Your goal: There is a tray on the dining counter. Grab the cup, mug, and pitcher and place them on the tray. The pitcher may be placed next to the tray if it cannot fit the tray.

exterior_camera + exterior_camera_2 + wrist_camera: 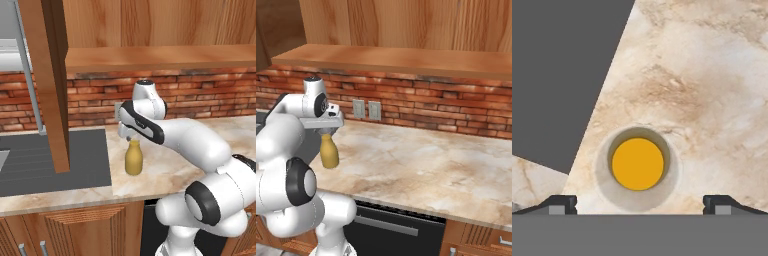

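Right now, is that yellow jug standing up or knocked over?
Upright. The pitcher stands on its base on the marble counter, neck up; the hand view looks straight down its mouth.

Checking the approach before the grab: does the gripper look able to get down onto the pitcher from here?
Probably yes. The gripper hangs open directly above the pitcher, one finger on each side of its neck, nothing between.

Even, bright rendered light, no glare, faint grey ring of the pitcher's own clear glass around the yellow, sharp focus throughout, no blur, no edge distortion
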Available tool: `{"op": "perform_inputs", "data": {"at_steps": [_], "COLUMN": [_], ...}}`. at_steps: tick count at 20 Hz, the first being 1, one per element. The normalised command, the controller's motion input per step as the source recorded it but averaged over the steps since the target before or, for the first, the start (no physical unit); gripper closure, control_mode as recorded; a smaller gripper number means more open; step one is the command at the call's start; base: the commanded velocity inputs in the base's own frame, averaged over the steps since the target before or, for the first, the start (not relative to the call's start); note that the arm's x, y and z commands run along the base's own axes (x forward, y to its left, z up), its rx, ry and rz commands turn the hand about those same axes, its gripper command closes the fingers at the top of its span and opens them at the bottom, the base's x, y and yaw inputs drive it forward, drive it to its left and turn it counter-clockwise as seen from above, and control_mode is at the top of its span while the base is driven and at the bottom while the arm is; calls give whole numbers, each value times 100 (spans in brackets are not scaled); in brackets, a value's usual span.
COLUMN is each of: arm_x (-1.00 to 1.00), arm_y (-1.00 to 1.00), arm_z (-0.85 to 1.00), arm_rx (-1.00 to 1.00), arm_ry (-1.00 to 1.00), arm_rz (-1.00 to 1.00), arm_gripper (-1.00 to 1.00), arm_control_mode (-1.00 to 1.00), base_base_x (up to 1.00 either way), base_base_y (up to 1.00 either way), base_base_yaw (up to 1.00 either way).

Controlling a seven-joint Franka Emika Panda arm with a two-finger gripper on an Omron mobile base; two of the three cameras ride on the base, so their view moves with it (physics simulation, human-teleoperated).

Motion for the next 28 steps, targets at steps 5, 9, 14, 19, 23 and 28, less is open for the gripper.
{"op": "perform_inputs", "data": {"at_steps": [5, 9, 14, 19, 23, 28], "arm_x": [6, 4, 2, 6, 5, 3], "arm_y": [0, 0, 2, 6, 5, 0], "arm_z": [0, 0, 0, 0, -1, -1], "arm_rx": [0, 0, 0, 0, 0, 0], "arm_ry": [0, 0, 0, 0, 0, 0], "arm_rz": [0, 0, 0, 0, 0, 0], "arm_gripper": [-100, -100, -100, -100, -100, -100], "arm_control_mode": [-100, -100, -100, -100, -100, -100], "base_base_x": [0, 0, 0, 0, 0, 0], "base_base_y": [0, 0, 0, 0, 0, 0], "base_base_yaw": [0, 0, 0, 0, 0, 0]}}
